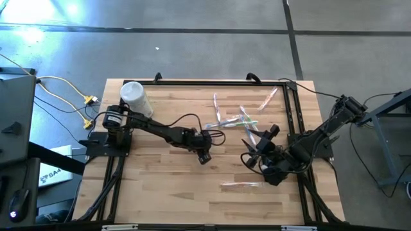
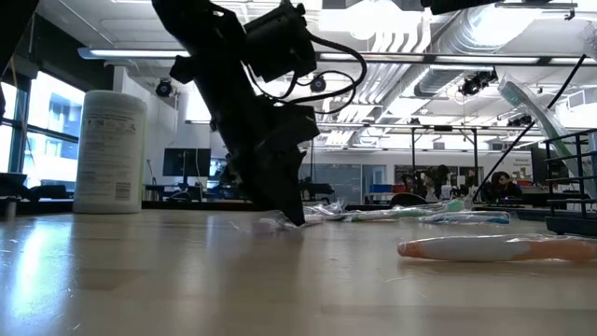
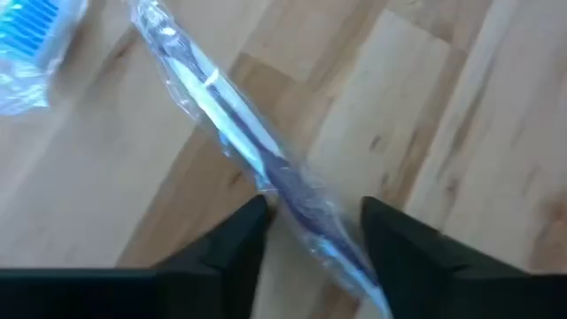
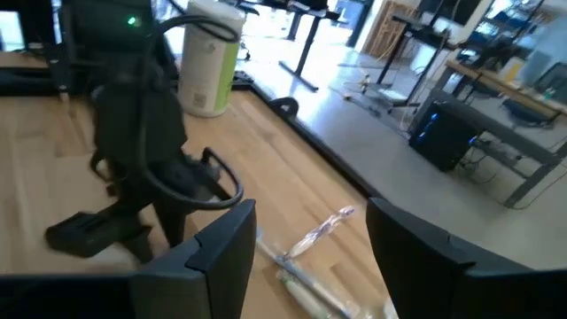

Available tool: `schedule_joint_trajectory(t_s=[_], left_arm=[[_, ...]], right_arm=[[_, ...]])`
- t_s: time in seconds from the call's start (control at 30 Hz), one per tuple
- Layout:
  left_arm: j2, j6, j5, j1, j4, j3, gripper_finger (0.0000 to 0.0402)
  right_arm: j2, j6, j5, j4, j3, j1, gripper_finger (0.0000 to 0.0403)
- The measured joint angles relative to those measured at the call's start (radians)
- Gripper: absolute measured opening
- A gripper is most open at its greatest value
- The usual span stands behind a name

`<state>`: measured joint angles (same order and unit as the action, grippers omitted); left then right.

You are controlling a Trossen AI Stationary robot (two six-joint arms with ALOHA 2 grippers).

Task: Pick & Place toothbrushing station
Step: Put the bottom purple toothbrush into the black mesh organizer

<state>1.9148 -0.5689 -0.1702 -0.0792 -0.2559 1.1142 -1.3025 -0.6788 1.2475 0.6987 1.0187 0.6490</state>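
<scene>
Orange wrapped toothbrush [image 2: 485, 248], white canister [image 2: 109, 151] behind.

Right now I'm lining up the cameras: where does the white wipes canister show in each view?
High view: white wipes canister, table's upper-left corner.
Low view: far left, upright.
Left wrist view: not in it.
Right wrist view: top, left of centre.
Shared landmark: the left arm, near it in all three.

White wipes canister [image 1: 136, 97] upright at table's ten o'clock corner; yellow cables [image 1: 61, 96] on floor beyond wooden table [image 1: 160, 179], at nine o'clock.
</scene>
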Motion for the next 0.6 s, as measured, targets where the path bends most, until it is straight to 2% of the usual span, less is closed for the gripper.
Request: schedule_joint_trajectory(t_s=[0.13,0.2,0.4,0.5,0.6], left_arm=[[0.000,0.046,-0.011,0.001,-0.019,-0.001,0.0053],[0.000,0.060,-0.006,0.001,-0.028,-0.001,0.0020],[-0.044,0.098,-0.097,-0.024,-0.118,0.006,0.0016],[-0.083,0.146,-0.212,-0.069,-0.244,0.042,0.0015],[-0.142,0.217,-0.393,-0.145,-0.354,0.112,0.0015]], right_arm=[[0.000,0.000,-0.045,0.000,0.000,-0.012,0.0207],[0.000,-0.003,-0.051,0.000,0.000,-0.017,0.0207],[0.000,-0.006,-0.051,0.000,0.000,-0.017,0.0207],[0.000,-0.006,-0.051,0.000,0.000,-0.016,0.0207],[0.000,-0.006,-0.052,0.000,0.000,-0.016,0.0207]])
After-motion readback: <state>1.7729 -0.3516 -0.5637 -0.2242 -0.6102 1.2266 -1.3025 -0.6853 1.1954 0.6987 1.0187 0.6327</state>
